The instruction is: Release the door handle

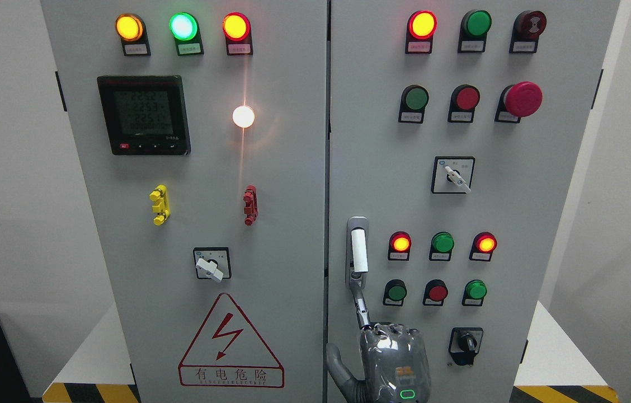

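— Two doors on the tall grey metal control cabinet (293, 168)?
— Two, shut, meeting at a centre seam. Left door: three lit round lamps on top, amber (129, 27), green (183, 26), red (236, 26); one lit white lamp (243, 116); one black digital meter (143, 115); one yellow plastic clip (159, 205); one red plastic clip (250, 205); one white-levered rotary switch (212, 264); one red triangular lightning warning label (230, 342).
— Right door?
— Three lit red lamps (422, 24); three raised green lamps, unlit (476, 23); one dark red buzzer (530, 24); two flat green push-buttons (416, 98); two flat red push-buttons (467, 98); one red mushroom stop button (523, 99); one more white-levered switch (453, 175); one black knob switch (466, 341).
— Handles?
— One silver door handle with a white grip bar (358, 252), on the right door's left edge just beside the seam, in the lower half. Long axis vertical, upright, rounded top end pointing up, flat against the door.
— Hands?
— One, the grey robot right hand (395, 358), back towards the camera, at the bottom edge below the handle. One finger (361, 308) stretches straight up, its tip at the handle's lower end; the thumb stands out to the left. Nothing is wrapped around the grip bar. How the remaining fingers lie beyond the knuckles I cannot tell.
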Motion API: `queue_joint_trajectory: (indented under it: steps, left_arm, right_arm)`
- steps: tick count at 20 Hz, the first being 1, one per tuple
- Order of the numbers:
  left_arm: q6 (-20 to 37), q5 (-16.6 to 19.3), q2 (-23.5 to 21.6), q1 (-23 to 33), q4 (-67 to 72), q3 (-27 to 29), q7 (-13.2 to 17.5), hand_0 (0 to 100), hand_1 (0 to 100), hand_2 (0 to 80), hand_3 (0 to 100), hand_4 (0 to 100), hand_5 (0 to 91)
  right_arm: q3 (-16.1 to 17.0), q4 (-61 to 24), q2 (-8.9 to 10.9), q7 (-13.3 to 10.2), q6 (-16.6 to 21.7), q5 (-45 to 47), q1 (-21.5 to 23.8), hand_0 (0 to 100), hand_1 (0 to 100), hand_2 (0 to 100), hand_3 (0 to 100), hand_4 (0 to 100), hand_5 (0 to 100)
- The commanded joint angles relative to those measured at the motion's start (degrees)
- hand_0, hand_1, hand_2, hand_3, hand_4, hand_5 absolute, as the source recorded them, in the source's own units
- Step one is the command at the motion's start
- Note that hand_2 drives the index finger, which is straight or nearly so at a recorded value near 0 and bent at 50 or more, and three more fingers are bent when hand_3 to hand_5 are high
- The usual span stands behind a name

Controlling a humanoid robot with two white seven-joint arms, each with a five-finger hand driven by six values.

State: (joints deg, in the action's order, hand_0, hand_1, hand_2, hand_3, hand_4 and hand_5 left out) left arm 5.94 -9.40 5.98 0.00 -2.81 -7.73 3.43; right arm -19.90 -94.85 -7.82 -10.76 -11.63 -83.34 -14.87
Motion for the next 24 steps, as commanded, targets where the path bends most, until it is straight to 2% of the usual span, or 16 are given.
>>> queue_joint_trajectory:
  steps: [1, 24]
  left_arm:
    - [0.03, 0.0, 0.0, 0.44, 0.0, 0.0, 0.0, 12, 56, 0.0, 0, 0, 0.0]
    - [0.03, 0.0, 0.0, 0.53, 0.0, 0.0, 0.0, 12, 56, 0.0, 0, 0, 0.0]
  right_arm:
    - [0.03, -1.47, 0.0, -0.14, 0.03, 0.02, 0.02, 46, 32, 3, 100, 100, 100]
    - [-0.05, -2.97, 0.0, -0.93, 0.29, 0.1, 0.02, 46, 32, 8, 100, 100, 100]
